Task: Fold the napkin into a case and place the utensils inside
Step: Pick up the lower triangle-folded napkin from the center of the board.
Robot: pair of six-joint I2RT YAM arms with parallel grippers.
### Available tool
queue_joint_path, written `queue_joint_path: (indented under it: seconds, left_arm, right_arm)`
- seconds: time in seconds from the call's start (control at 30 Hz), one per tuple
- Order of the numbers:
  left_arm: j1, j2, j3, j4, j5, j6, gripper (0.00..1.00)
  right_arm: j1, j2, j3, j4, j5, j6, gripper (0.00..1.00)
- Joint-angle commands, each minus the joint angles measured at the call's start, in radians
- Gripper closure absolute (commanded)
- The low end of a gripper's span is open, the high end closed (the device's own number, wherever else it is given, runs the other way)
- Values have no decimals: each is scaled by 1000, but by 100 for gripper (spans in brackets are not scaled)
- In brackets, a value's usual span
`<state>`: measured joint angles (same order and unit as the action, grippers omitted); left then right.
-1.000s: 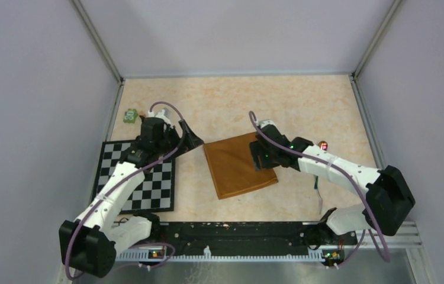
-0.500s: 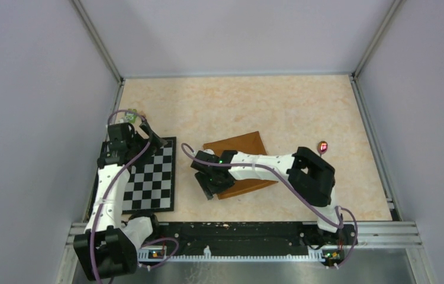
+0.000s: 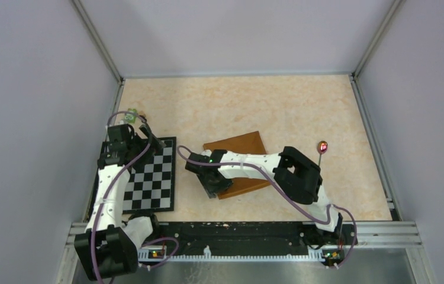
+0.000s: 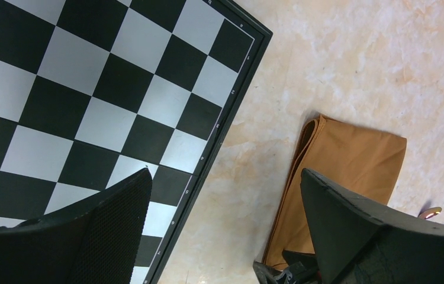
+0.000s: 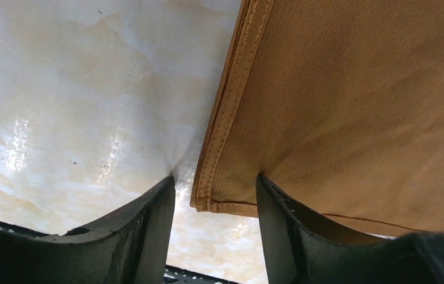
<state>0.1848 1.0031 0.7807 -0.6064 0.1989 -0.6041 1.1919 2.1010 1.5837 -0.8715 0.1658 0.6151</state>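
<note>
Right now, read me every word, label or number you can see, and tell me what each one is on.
No text here can be read outright.
Checkered mat: tiny white characters along its black border, too small to read.
Napkin: plain cloth, no print or label showing.

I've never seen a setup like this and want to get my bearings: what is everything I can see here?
Napkin: one, rust-orange, folded flat, middle of the table.
Checkered mat: one, black and white, left of the napkin, apart from it.
Toy: one, small, green, just beyond the mat's far left corner.
Utensil: one seen, shiny reddish head, thin handle, right of the napkin.
Table: one, beige marbled.
Left arm: one, white and black, over the mat, jaws wide apart and empty.
Right arm: one, white and black, across the napkin, jaws astride its near left corner, not closed.
</note>
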Motion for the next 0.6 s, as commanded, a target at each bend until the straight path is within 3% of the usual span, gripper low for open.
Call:
queue_joint_path:
  seconds: [0.0, 0.13, 0.37, 0.4, 0.57]
  left_arm:
    - [8, -8, -11, 32, -10, 24, 1]
    - [8, -5, -14, 37, -7, 20, 1]
    - [8, 6, -23, 51, 56, 64, 1]
    - [9, 6, -27, 64, 123, 89, 1]
    - [7, 49, -82, 179, 458, 156, 1]
  right_arm:
    - [12, 22, 15, -27, 49, 19, 48]
    - [17, 36, -44, 20, 53, 30, 55]
    - [15, -1, -139, 127, 59, 39, 94]
    - [14, -13, -145, 136, 72, 33, 100]
    - [8, -138, -197, 240, 72, -11, 100]
